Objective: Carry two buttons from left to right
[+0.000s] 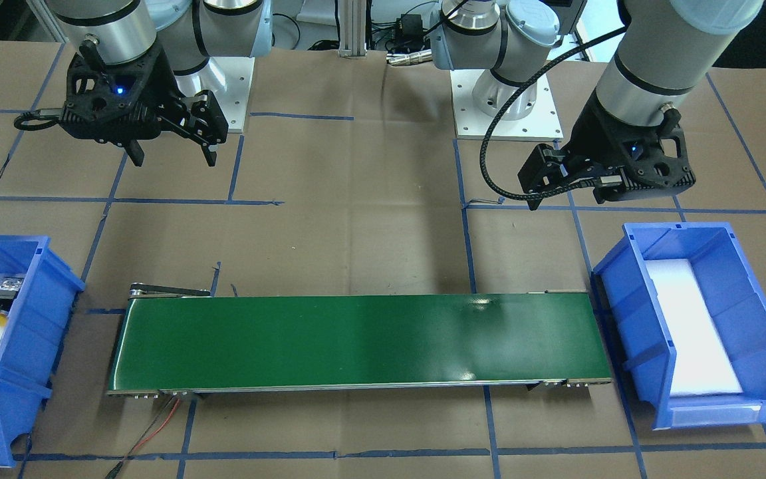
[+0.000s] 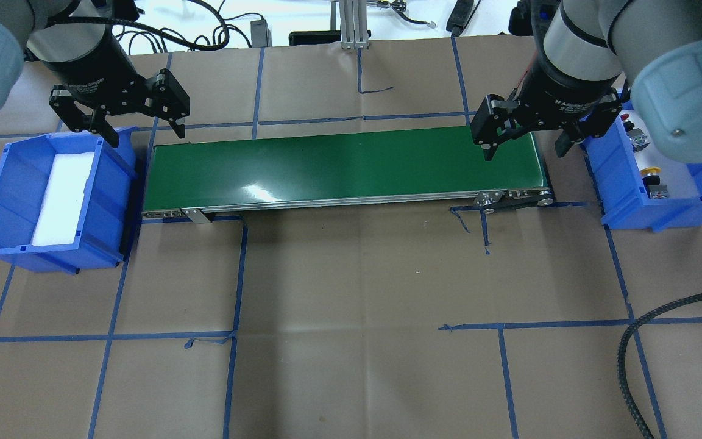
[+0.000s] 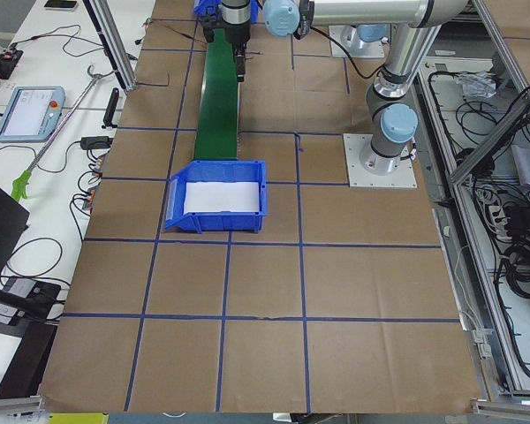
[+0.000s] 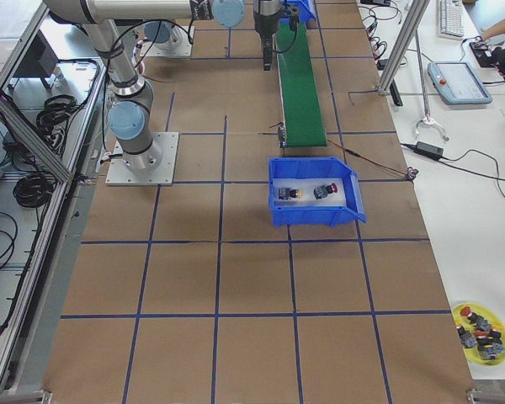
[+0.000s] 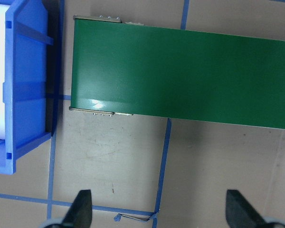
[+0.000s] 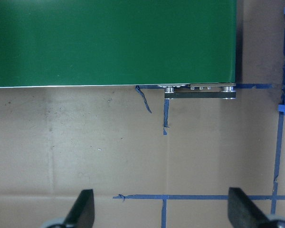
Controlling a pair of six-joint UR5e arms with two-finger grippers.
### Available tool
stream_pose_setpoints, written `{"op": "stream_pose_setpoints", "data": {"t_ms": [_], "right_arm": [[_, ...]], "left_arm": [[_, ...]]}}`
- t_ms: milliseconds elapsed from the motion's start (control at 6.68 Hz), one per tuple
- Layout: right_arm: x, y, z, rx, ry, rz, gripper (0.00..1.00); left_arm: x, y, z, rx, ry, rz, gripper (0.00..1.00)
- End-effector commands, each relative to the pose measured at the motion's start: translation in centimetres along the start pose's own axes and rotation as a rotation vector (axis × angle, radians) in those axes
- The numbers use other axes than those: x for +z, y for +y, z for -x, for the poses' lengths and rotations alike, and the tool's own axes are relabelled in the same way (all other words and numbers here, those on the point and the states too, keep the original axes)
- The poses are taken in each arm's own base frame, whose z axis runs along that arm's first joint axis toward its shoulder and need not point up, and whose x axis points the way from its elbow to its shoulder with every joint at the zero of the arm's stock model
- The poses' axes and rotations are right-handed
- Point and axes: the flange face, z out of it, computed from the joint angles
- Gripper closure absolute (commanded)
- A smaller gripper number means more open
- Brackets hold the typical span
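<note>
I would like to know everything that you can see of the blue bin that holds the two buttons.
The blue bin looks like moulded plastic, open on top, with ribbed walls and a white floor. It stands flat on the brown paper-covered table, a little beyond the end of the green belt, not touching it. Two buttons lie inside on their sides, apart from each other: the yellow button and the red button.

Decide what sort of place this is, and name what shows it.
Probably a robotics lab or test cell: a small green conveyor belt between two blue bins on a tape-gridded table, industrial arms bolted beside it, and a teach pendant on the side bench.
</note>
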Motion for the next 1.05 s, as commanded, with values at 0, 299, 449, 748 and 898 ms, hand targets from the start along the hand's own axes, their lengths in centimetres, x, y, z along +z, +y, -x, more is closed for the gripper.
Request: {"op": "stream_pose_setpoints", "data": {"t_ms": [0, 299, 449, 748, 898], "right_arm": [[0.16, 0.05, -0.02, -0.001, -0.002, 0.001, 0.0], [-0.03, 0.31, 0.27, -0.007, -0.004, -0.001, 0.0], [-0.3, 0.52, 0.27, -0.007, -0.004, -0.004, 0.0], [-0.02, 0.32, 0.28, -0.007, -0.004, 0.001, 0.0], [0.0, 0.34, 0.26, -0.006, -0.003, 0.002, 0.0]], "left_arm": [[0.0, 0.0, 0.0, 0.0, 0.0, 0.0, 0.0], [0.0, -0.02, 0.08, -0.002, 0.0, 0.0, 0.0], [0.0, 0.0, 0.0, 0.0, 0.0, 0.0, 0.0], [0.0, 0.0, 0.0, 0.0, 0.0, 0.0, 0.0], [0.0, 0.0, 0.0, 0.0, 0.0, 0.0, 0.0]]}}
